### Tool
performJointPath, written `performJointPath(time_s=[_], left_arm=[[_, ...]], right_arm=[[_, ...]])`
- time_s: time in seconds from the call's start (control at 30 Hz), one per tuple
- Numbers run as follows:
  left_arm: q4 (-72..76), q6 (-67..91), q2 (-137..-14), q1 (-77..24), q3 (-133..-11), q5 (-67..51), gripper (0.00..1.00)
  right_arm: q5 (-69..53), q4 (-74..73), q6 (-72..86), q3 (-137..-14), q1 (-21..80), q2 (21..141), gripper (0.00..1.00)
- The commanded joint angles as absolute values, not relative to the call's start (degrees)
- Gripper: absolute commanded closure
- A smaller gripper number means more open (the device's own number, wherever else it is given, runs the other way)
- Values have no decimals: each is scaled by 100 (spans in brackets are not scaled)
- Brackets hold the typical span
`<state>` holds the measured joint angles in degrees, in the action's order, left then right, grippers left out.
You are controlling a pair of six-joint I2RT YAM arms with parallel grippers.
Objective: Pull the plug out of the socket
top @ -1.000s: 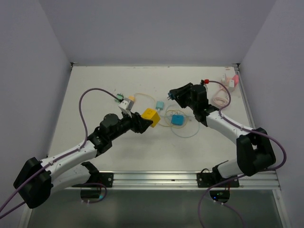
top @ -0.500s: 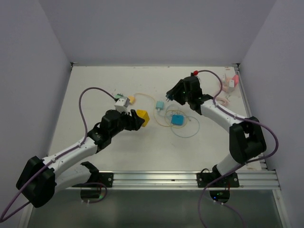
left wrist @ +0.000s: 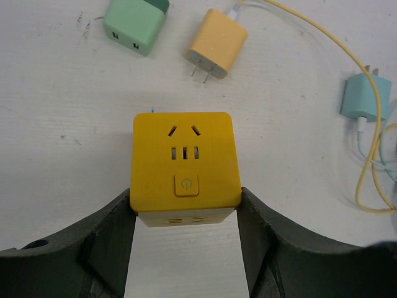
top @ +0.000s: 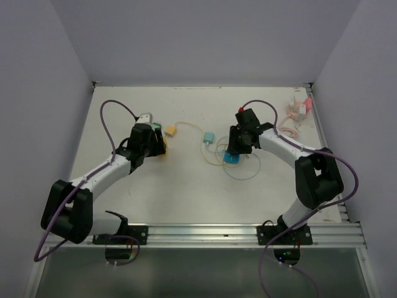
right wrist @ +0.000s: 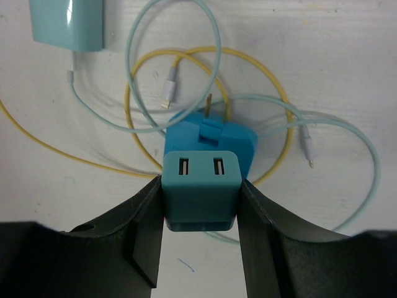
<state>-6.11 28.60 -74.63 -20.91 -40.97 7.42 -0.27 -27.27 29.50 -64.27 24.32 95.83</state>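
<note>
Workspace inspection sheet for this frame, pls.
Surface: white table, scuffed with small marks.
Job's things: yellow socket cube, nothing plugged into the faces that show; blue plug, prongs bare, well apart from the cube.
Clutter: green adapter, yellow charger, light teal charger, pink items in the far right corner.
Grippers: left gripper clamps the cube's sides; right gripper clamps the plug.
Cables: yellow cable and light teal cable looped loosely around another blue adapter on the table.
Surroundings: plain walls; nothing else seen.
</note>
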Motion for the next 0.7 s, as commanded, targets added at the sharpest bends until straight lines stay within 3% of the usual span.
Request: performJointPath(time_s=[0.0,0.3,0.4,0.53,0.6,0.67], left_arm=[[-817,2716,-7777,-1846,-4570,809,100],[-1458,2558,-8736,-1363,-5282,457,100],[-1739,2470,-8903,-1213,-5449,352,89],[-2064,2303,-9044,-1108,-5607,369,57],[-2223,2215,-9053,-1099,-5677,421,45],[-2285,2171,-9000,-1090,-5704,457,39]], right_arm=[[447,-3365,2295,-6355,2408,9027,99],[747,-3648,2390,-5591,2382,8692,100],[668,-3516,2417,-5441,2382,8745,100],[659,-3384,2356,-5493,2391,9095,100],[475,-3279,2355,-5563,2399,9228,100],[422,-3130,2408,-5616,2460,9412,100]])
